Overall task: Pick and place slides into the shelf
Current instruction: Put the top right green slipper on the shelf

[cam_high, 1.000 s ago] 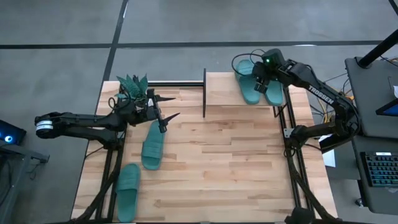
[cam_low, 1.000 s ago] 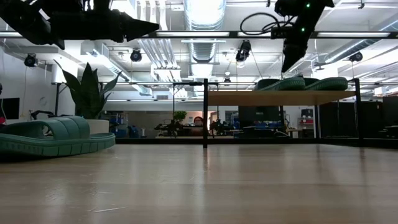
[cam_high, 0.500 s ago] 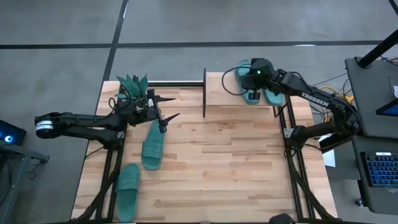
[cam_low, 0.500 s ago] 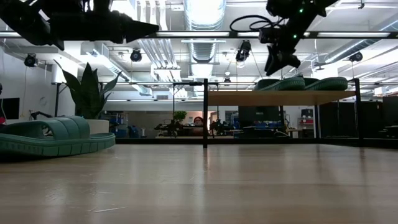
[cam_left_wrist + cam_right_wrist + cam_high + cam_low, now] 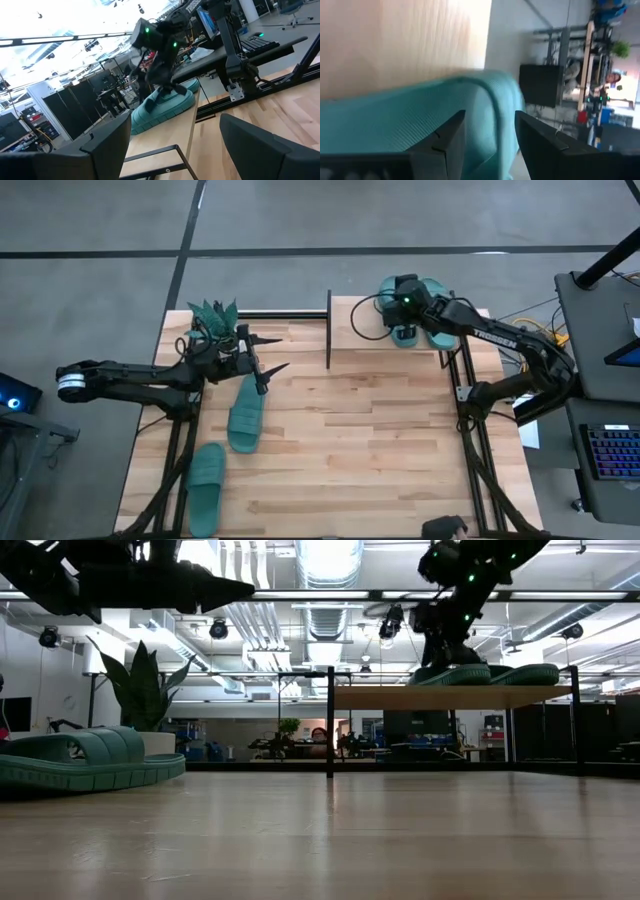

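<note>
Here, upper right of the high view, the right gripper [image 5: 398, 307], fingers parted astride a slide's [image 5: 401, 328] strap, is risking nudging it off the shelf [image 5: 365, 320], while the left gripper [image 5: 268, 366] is hanging spread wide at centre-left.

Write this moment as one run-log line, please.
right gripper: open over teal rubber slides on light-wood shelf | left gripper: open, waiting above table slides

Even, soft overhead light falls on the table [image 5: 330, 440] in the high view, with faint shadows. In the low view, bright ceiling lights [image 5: 325, 560] glare and the arms read as silhouettes. The left wrist view is washed out toward the ceiling. The right wrist view is blurred, its teal slide [image 5: 395, 132] out of focus.
</note>
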### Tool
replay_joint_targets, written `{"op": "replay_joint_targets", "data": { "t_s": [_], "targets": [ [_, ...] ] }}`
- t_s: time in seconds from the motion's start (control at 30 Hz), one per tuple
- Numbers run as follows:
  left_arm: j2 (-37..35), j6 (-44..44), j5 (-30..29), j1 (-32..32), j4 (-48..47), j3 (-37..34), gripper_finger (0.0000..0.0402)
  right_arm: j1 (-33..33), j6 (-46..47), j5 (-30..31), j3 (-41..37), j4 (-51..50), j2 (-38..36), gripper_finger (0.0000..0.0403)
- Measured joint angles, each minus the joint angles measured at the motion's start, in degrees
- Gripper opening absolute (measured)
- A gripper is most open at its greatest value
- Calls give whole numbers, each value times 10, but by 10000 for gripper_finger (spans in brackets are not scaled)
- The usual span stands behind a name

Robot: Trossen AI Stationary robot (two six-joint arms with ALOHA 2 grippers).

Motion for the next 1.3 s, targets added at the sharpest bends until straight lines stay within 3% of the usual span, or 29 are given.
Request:
{"op": "replay_joint_targets", "data": {
  "t_s": [0.27,0.53,0.77,1.3],
  "targets": [
    [0,0,0,0,0,0,288,-3,25,38,29,2,38,126],
    [0,0,0,0,0,-5,288,-3,28,41,39,-17,37,21],
    [0,0,0,0,0,-7,288,-4,26,97,37,-40,35,13],
    [0,0,0,0,0,-7,288,-9,-12,95,58,-67,16,11]
  ]
}}
